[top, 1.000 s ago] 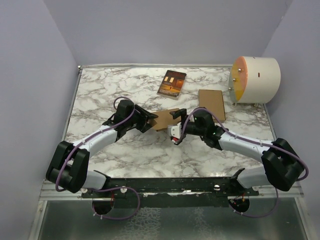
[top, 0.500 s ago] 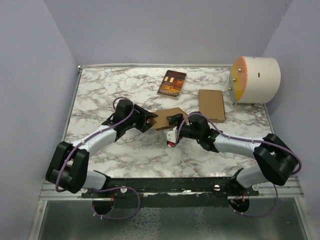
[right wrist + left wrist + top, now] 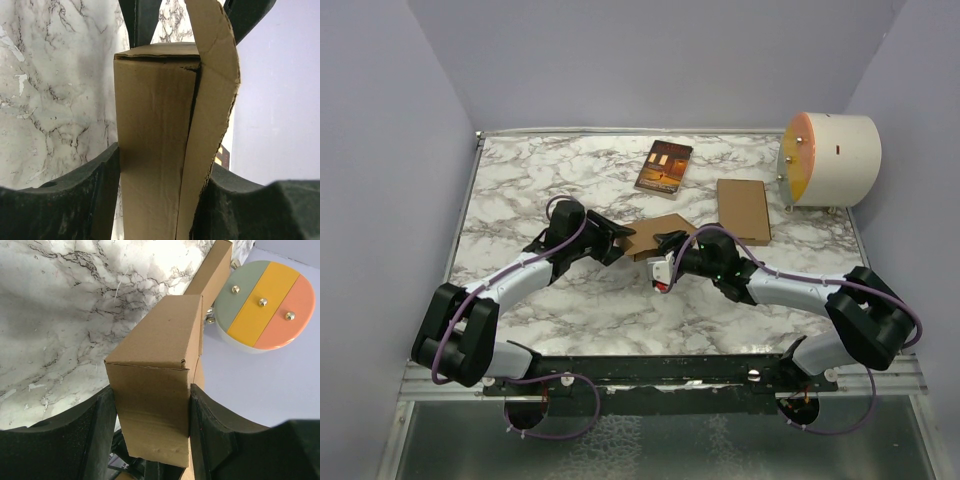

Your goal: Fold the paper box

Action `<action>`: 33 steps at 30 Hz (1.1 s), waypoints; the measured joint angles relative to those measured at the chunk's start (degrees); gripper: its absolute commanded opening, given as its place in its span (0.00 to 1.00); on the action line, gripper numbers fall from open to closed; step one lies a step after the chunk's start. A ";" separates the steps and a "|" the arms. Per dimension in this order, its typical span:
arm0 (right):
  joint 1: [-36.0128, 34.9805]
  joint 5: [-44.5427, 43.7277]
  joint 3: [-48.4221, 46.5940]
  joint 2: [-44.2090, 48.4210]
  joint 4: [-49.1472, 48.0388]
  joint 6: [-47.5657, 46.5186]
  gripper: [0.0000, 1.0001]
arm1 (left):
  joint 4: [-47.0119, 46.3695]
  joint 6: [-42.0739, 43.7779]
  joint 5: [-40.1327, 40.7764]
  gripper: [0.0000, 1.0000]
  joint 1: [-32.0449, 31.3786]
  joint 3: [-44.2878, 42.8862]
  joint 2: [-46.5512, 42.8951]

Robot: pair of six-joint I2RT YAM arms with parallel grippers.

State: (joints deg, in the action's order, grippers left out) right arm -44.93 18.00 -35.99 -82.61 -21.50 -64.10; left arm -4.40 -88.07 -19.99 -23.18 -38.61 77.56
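Observation:
The paper box (image 3: 655,236) is a small slim brown carton held between both grippers above the table's middle. My left gripper (image 3: 617,241) is shut on its left end; in the left wrist view the box (image 3: 155,390) fills the gap between the black fingers (image 3: 100,430). My right gripper (image 3: 668,246) is shut on its right end. In the right wrist view the box (image 3: 152,150) stands upright between the fingers (image 3: 102,195), with a loose flap (image 3: 212,100) bent along its right side.
A bigger flat brown carton (image 3: 743,209) lies at back right. A dark red-brown book (image 3: 663,166) lies at the back middle. A white drum with a striped face (image 3: 830,158) stands at the far right. Grey walls enclose the marble table (image 3: 520,180).
My right gripper has closed onto the box's right end. The left gripper has kept its hold and hardly moved.

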 measured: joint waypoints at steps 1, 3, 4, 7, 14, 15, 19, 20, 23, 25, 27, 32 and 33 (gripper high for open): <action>-0.02 0.00 0.00 0.00 0.02 0.11 0.42 | -0.26 -0.11 -0.09 0.52 0.04 0.17 0.00; -0.02 0.00 0.00 0.00 0.00 0.42 0.41 | -0.68 -0.20 -0.22 0.56 0.15 0.39 0.00; -0.02 0.00 0.00 0.00 0.00 0.57 0.41 | -0.98 -0.26 -0.31 0.58 0.20 0.52 0.00; -0.02 0.02 0.00 0.00 0.04 1.49 0.41 | -1.55 -0.52 -0.37 0.66 0.20 1.03 -0.02; -0.02 0.07 -0.24 0.00 0.26 5.40 0.41 | -1.95 -1.07 -0.46 0.77 0.20 1.81 -2.54; -0.02 0.07 -0.31 0.00 0.31 6.12 0.40 | -1.92 -1.05 -0.39 0.77 0.22 1.97 -3.21; 0.00 0.35 -1.33 0.00 1.01 8.28 0.40 | -1.22 -0.74 -0.15 0.78 0.48 2.64 -5.79; 0.04 0.57 -1.75 0.00 1.42 9.05 0.40 | -1.01 -0.66 -0.11 0.78 0.57 2.89 -6.62; 0.76 1.22 -3.15 0.00 2.67 11.58 0.40 | 0.00 0.02 0.35 0.82 0.87 3.52 -9.31; 1.29 1.99 -4.04 0.00 3.50 13.22 0.40 | 1.18 0.57 1.16 0.82 1.07 3.72 -11.58; 2.16 2.86 -4.92 0.00 4.48 15.08 0.40 | 2.10 0.94 1.84 0.82 1.09 3.76 -13.70; 4.17 4.85 -6.62 0.00 6.36 19.21 0.40 | 4.63 2.60 3.98 0.82 1.22 3.76 -18.53; 4.70 5.40 -7.08 0.00 6.88 20.15 0.40 | 5.31 2.99 4.46 0.82 1.27 3.76 -19.39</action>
State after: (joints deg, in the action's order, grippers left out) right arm -40.23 23.40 -43.07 -82.61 -14.61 -43.94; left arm 0.91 -85.08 -15.53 -21.91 -34.85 58.17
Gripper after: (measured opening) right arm 0.447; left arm 0.818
